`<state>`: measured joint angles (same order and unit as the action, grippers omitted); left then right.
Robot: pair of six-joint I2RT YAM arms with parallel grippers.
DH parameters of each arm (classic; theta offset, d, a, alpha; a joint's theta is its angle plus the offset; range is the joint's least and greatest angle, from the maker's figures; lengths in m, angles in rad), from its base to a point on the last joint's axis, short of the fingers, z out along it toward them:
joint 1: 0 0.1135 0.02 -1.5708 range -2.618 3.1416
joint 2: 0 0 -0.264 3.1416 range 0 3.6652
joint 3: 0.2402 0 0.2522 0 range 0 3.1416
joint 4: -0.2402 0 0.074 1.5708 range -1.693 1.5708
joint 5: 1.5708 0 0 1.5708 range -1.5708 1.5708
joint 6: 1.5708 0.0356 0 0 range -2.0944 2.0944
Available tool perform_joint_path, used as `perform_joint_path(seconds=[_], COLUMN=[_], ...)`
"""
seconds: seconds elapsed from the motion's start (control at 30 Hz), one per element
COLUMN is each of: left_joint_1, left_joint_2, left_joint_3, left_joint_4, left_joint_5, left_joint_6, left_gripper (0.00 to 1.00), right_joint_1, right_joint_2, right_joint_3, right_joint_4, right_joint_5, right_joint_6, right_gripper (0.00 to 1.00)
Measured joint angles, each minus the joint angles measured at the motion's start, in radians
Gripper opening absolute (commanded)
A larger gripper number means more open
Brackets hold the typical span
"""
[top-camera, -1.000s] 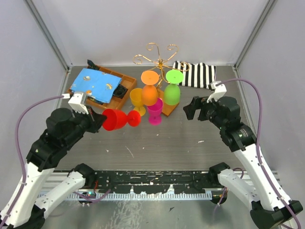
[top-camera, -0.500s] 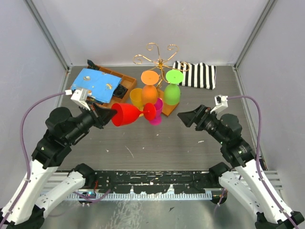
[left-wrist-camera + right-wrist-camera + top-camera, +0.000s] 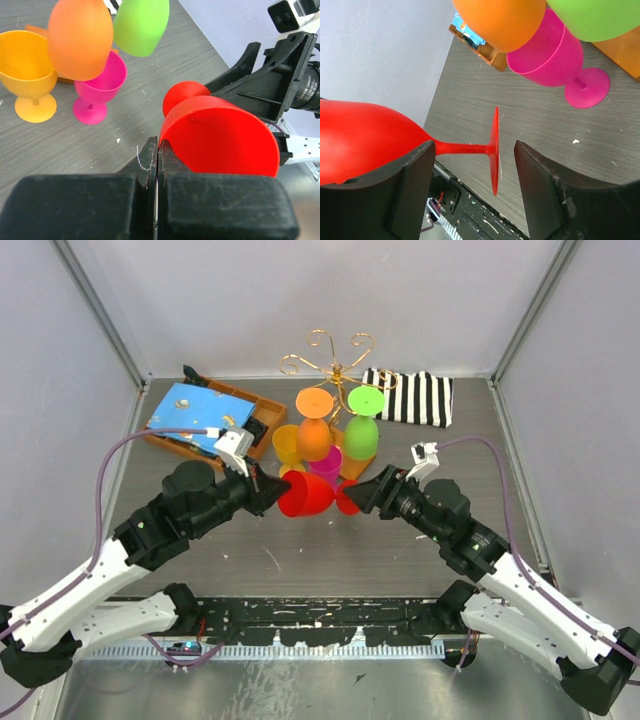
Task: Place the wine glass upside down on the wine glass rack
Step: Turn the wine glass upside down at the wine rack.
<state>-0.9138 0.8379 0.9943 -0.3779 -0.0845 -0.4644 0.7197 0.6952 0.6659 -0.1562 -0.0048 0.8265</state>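
1. The left claw (image 3: 157, 167), pressed together, pinches the rim of the red wine glass (image 3: 305, 496), which hangs level above the surface (image 3: 300, 560) with its foot aimed at the other arm. The hold is thin and on one edge, so it looks best kept firm and motionless until the other side has the glass
2. Behind the glass, the wine glass rack (image 3: 335, 352) carries an orange glass (image 3: 313, 436) and a green glass (image 3: 361, 436) bowl-down. A yellow glass (image 3: 287, 446) and a pink glass (image 3: 325, 464) stand just in front of it, so any swing of the red bowl should stay clear of all four
3. The right claw (image 3: 472, 150), spread, faces the foot. In the right wrist view the stem and foot show between its two fingers with a gap on either side, though whether they sit as deep as the fingertips cannot be told
4. The handover likely goes best if the right claw centres on the stem before it closes, and the left lets go only once that grip is sure
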Motion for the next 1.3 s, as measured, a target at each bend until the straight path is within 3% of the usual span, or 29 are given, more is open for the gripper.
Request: perform_joint_path(seconds=[0.33,0.7,0.97,1.0,1.1,1.17,1.3], left_joint_1=[-0.005,-0.005,-0.005,-0.005,-0.005,-0.005,-0.005], left_joint_2=[-0.005,-0.011,-0.026,-0.027,-0.029,-0.031,-0.03], left_joint_3=[0.0,0.0,0.0,0.0,-0.001,-0.002,-0.001], left_joint_4=[0.018,0.021,0.021,0.021,0.021,0.021,0.018], left_joint_5=[-0.056,-0.061,-0.068,-0.069,-0.082,-0.088,-0.089], left_joint_6=[0.027,0.039,0.044,0.045,0.049,0.048,0.045], left_gripper=[0.0,0.0,0.03,0.05,0.4,0.55,0.66], right_joint_1=[0.005,0.005,0.006,0.006,0.006,0.008,0.009], right_joint_2=[-0.003,0.058,0.085,0.086,0.084,0.081,0.077], right_joint_3=[-0.002,-0.002,-0.002,-0.002,-0.003,-0.004,-0.006], right_joint_4=[0.005,0.033,0.073,0.076,0.089,0.097,0.1], right_joint_5=[0.058,0.038,0.012,0.01,0.003,0.003,0.012], right_joint_6=[-0.017,-0.018,-0.02,-0.021,-0.026,-0.028,-0.039], right_gripper=[0.45,0.34,0.11,0.09,0.07,0.07,0.04])
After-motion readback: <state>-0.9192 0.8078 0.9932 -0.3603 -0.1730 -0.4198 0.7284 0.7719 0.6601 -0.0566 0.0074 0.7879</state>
